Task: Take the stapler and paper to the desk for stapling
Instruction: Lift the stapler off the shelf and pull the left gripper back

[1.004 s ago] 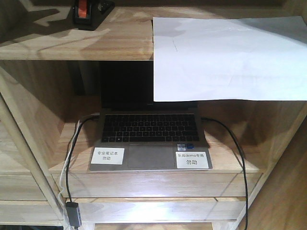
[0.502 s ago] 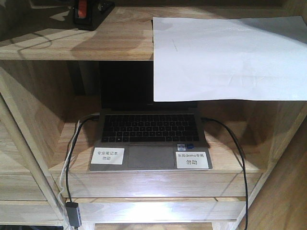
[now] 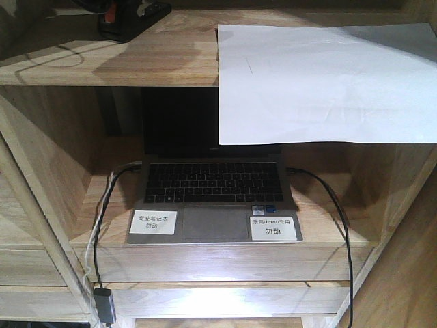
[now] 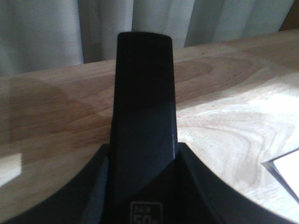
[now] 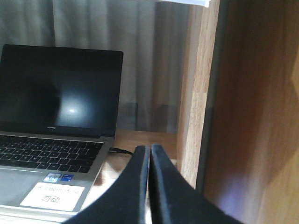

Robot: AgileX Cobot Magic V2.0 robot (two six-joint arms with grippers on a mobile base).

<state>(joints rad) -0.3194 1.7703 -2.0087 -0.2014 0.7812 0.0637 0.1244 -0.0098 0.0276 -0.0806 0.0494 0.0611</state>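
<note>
Two task items lay on the top shelf (image 3: 171, 61) of a wooden shelf unit, well apart from each other. At the shelf's back left corner sat the black stapler (image 3: 133, 19), with only a sliver of orange showing on its top in the front view. The white paper (image 3: 321, 82) covered the right part of the shelf, and its near portion drooped over the front edge in front of the compartment below. From the left wrist view, the left claw (image 4: 145, 149) was clenched around the stapler (image 4: 144, 93). Its dark fingers (image 4: 70, 186) pressed against both sides of the long black arm, which pointed away toward a grey curtain (image 4: 42, 32). A corner of the paper (image 4: 286, 169) showed at the right of that view, apart from the stapler. The right claw (image 5: 149, 149) was clenched on nothing, its two fingers (image 5: 135, 186) flat against each other. It hung in front of the lower compartment, pointing toward the gap between an open laptop (image 5: 56, 121) and the wooden upright (image 5: 196, 93). The laptop (image 3: 213, 191) sat on the lower shelf under the drooping paper. It had a dark screen and two white labels (image 3: 153, 222) beside its touchpad. Black cables (image 3: 345, 232) ran from both its sides down past the shelf's front edge.
</note>
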